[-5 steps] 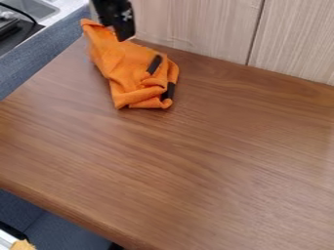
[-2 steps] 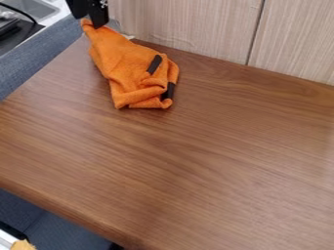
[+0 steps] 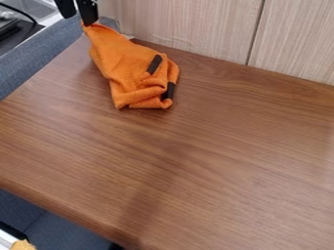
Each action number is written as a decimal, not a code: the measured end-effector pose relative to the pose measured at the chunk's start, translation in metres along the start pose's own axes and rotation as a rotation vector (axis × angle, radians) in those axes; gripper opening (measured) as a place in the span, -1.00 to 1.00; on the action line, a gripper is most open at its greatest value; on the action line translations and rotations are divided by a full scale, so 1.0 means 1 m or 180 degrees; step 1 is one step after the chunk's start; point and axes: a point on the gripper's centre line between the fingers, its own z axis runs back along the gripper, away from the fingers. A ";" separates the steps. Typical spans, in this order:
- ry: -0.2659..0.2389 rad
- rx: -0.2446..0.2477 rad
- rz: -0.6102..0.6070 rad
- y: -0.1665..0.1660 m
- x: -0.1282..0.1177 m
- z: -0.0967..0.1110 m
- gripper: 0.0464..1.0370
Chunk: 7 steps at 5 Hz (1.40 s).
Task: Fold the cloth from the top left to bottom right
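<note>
Gripper [image 3: 78, 21] has moved left to the cloth [image 3: 124, 61] tip, near table [image 3: 196, 156] edge.

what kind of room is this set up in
Probably a lab or workshop mock-up of a kitchen: a wood-grain tabletop, pale wood panelling behind it and a metal sink in the corner.

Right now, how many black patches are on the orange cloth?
2: the upper patch on the cloth, toward the right; the lower patch at the lower right edge. More may be hidden.
</note>
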 end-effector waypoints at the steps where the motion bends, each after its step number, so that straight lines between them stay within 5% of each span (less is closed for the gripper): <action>1: 0.0117 -0.0042 0.0014 0.003 -0.004 -0.016 0.93; 3: 0.0223 -0.0218 -0.0171 -0.017 -0.004 -0.030 0.84; 5: 0.0276 -0.0204 -0.0321 -0.031 -0.001 -0.047 -0.33; 6: 0.0294 -0.0205 -0.0314 -0.032 -0.004 -0.051 -0.74; 7: 0.0262 -0.0198 -0.0349 -0.033 -0.004 -0.048 -0.94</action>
